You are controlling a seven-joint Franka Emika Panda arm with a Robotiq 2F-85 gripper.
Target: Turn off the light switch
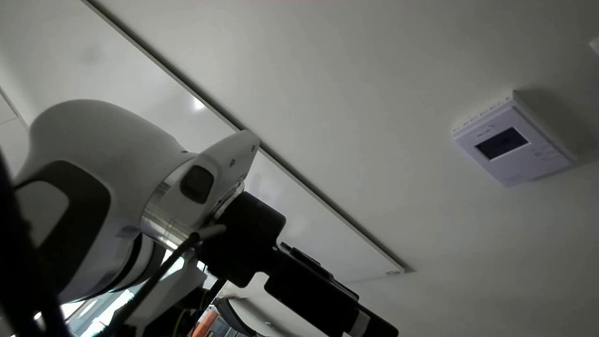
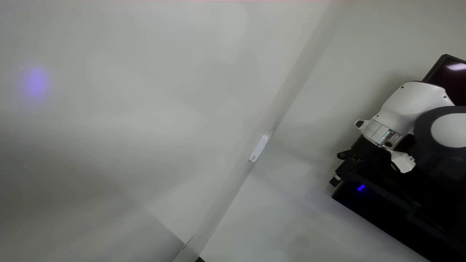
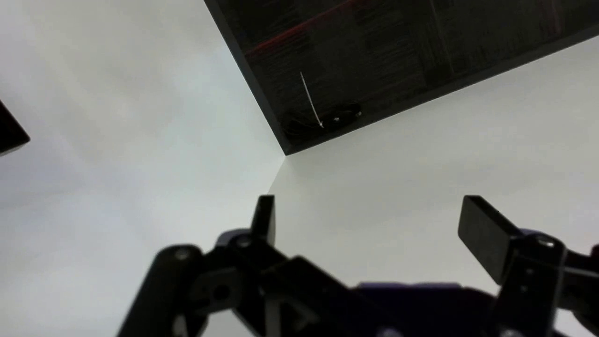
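In an exterior view, the light switch (image 1: pixel 517 146), a white wall box with a dark panel (image 1: pixel 502 143), is at right, apart from the robot arm (image 1: pixel 117 140) at left. In an exterior view, the arm (image 2: pixel 409 103) is at right. In the wrist view, the fingers (image 3: pixel 486 238) are spread wide apart across the lower frame.

Both exterior views are dim and grey; in an exterior view a small glare spot (image 1: pixel 198 104) sits on the board (image 1: pixel 323 238), the switch (image 1: pixel 514 147) throws a soft shadow to its right, and strips of light (image 1: pixel 112 305) burn out at lower left. In an exterior view a blurry violet patch (image 2: pixel 36 83) glows at left and white glare streaks the black panel (image 2: pixel 449 78). The wrist view has brighter walls (image 3: pixel 398 196), a dark, grainy surface (image 3: pixel 398 58) and nearly black, parted jaws, softly blurred.
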